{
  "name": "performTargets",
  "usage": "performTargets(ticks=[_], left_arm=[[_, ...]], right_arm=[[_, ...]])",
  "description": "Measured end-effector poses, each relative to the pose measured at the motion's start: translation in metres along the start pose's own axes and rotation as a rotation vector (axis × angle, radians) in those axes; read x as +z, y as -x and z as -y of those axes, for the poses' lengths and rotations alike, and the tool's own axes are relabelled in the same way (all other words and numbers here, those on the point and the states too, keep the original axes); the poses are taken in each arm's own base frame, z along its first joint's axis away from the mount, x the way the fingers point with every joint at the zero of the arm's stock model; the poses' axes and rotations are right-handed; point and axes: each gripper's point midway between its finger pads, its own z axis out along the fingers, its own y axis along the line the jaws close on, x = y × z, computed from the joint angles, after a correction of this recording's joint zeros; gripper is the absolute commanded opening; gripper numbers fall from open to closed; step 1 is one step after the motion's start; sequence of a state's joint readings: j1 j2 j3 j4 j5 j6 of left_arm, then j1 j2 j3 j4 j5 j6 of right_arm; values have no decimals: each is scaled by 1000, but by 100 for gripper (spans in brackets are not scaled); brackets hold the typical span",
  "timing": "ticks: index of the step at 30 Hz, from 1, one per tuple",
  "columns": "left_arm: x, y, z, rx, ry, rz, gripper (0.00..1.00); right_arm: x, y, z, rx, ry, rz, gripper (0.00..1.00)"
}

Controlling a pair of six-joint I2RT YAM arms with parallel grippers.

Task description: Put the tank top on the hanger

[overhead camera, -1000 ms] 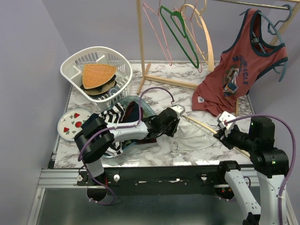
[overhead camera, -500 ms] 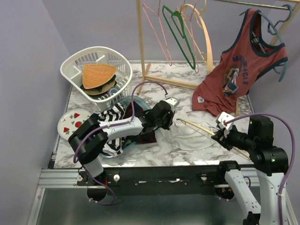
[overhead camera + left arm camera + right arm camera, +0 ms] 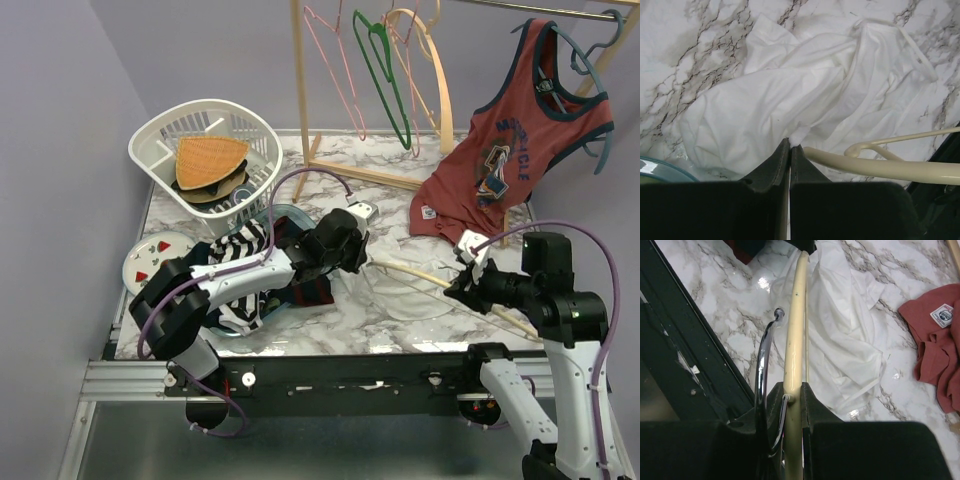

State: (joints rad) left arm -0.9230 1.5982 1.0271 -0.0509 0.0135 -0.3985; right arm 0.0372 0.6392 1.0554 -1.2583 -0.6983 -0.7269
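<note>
The white tank top (image 3: 412, 292) lies crumpled on the marble table, and also shows in the left wrist view (image 3: 790, 95) and the right wrist view (image 3: 842, 335). My left gripper (image 3: 365, 264) (image 3: 790, 143) is shut on a pinch of its near-left edge. The cream hanger (image 3: 425, 273) (image 3: 794, 325) lies across the tank top, its free end (image 3: 880, 168) just right of the left fingertips. My right gripper (image 3: 463, 287) (image 3: 793, 388) is shut on the hanger's bar beside its metal hook (image 3: 765, 347).
A glass bowl (image 3: 290, 215) of striped and dark clothes sits under my left arm. A strawberry plate (image 3: 155, 263) and a white basket (image 3: 205, 150) stand at the left. A wooden rack (image 3: 300, 100) holds a green hanger (image 3: 385, 75). A red tank top (image 3: 515, 150) hangs at right.
My left gripper closed on the tank top's edge and rose a little. My right gripper held the hanger nearly still over the fabric.
</note>
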Motion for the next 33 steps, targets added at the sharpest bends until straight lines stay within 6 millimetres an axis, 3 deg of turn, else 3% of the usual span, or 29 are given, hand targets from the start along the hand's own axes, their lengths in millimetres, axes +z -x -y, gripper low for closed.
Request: performTargets(ticks=[6,16,26,30,33], left_arm=[[-19,22,10,-5,-35,64,7],[-33,31,22,-7,-85,83,8],[-61,63,49,7,-187,131,10],[-67,70,55,23,-213,137,12],[-71,70,57,36,-222,131,20]], right_arm=[[7,2,2,24,44,1,1],[28,-1,12,47,103,-1,1],[45,7,13,31,228,42,1],[45,17,14,2,250,73,1],[44,23,14,-17,255,93,1]])
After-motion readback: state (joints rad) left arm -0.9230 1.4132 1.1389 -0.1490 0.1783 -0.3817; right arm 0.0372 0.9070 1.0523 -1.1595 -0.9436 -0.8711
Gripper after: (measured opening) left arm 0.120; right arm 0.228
